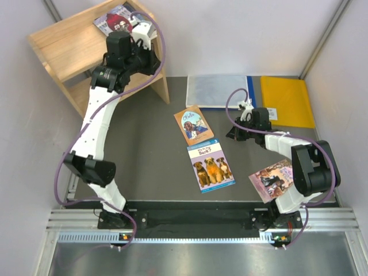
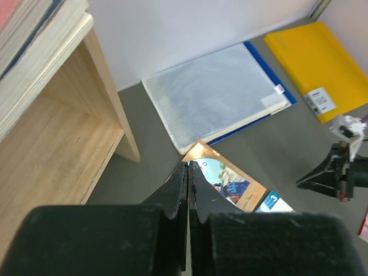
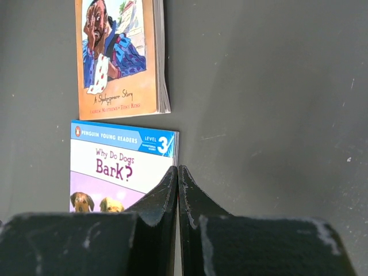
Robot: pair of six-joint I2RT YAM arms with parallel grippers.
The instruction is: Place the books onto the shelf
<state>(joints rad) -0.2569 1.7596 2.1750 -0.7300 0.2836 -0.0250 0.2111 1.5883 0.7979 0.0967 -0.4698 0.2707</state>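
Note:
The light wooden shelf point(image 1: 69, 46) stands at the far left; a maroon-red book point(image 1: 115, 20) lies on its top board, and stacked book edges point(image 2: 23, 34) show there in the left wrist view. My left gripper point(image 1: 154, 64) hovers beside the shelf's right panel, shut and empty point(image 2: 188, 165). An orange-brown book point(image 1: 194, 125) and a light blue dog book point(image 1: 210, 166) lie flat mid-table. A pink-purple book point(image 1: 273, 179) lies at the near right, partly under my right arm. My right gripper point(image 1: 231, 134) is just right of the two middle books, shut and empty point(image 3: 177, 168).
A grey-white folder with a blue edge point(image 1: 217, 90) and a yellow envelope point(image 1: 286, 100) lie flat along the back wall. White walls close in the table on the left, back and right. The shelf's lower board point(image 2: 57, 149) is bare.

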